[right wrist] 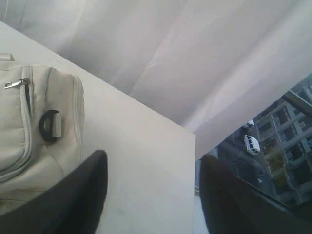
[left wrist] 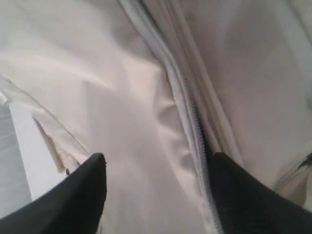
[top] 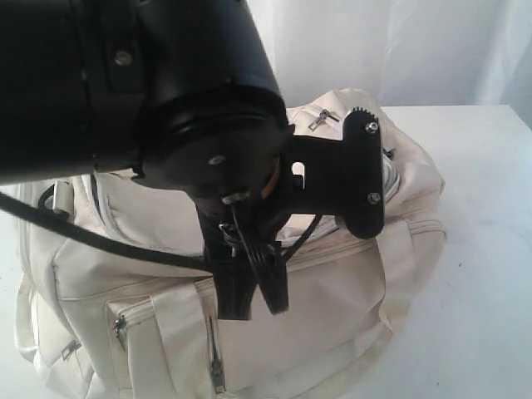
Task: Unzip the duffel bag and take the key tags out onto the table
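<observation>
The cream-white duffel bag (top: 332, 283) lies on the white table (top: 482, 249). My left arm (top: 166, 100) hangs low over the bag's top and hides much of it. In the left wrist view the left gripper (left wrist: 156, 158) stands open just above the bag's fabric (left wrist: 122, 73). The grey zipper (left wrist: 192, 112) runs between its fingers, close to one fingertip (left wrist: 224, 165). The right gripper (right wrist: 155, 156) is open and empty over bare table (right wrist: 146, 161), beside the bag's end (right wrist: 29, 126). The key tags are hidden.
A black strap ring (right wrist: 48, 126) and a metal zip pull (right wrist: 14, 84) sit on the bag's end. Another zip pull (top: 322, 119) shows on the far top. The table's edge (right wrist: 194, 146) lies just beyond the right gripper, with a white curtain (right wrist: 170, 58) behind.
</observation>
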`<state>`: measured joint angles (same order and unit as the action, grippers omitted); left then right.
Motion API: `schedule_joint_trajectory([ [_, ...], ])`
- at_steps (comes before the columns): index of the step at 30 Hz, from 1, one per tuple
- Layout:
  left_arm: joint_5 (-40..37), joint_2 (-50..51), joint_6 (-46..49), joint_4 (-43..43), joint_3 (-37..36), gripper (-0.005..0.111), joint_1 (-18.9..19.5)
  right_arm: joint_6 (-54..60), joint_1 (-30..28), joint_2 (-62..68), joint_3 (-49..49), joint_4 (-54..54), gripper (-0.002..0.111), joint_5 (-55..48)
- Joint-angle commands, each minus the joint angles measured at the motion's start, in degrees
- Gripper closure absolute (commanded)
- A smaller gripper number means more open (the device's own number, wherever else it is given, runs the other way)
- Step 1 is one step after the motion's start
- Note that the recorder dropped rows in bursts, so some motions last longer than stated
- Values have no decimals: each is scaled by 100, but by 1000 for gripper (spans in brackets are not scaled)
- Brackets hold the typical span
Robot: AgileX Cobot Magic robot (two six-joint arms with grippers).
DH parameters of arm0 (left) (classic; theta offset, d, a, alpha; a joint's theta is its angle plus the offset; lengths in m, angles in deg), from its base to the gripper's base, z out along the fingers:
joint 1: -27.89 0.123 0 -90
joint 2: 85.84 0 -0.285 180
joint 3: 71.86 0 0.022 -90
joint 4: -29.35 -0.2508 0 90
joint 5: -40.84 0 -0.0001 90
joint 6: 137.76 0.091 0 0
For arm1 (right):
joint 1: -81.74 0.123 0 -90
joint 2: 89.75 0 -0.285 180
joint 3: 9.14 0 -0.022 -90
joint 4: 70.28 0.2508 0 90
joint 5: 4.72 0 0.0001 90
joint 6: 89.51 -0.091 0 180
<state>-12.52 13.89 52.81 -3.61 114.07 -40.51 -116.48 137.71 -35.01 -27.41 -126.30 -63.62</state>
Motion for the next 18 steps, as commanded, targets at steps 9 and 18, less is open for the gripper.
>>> schedule_joint_trajectory([
  [9, -327, 49, -181, -138, 49, 91, -31, -92, -4, 14, -112, -143, 56, 123],
  [18, -318, 49, -161, -301, 49, 107, -31, -154, -4, 14, -112, -189, 56, 123],
])
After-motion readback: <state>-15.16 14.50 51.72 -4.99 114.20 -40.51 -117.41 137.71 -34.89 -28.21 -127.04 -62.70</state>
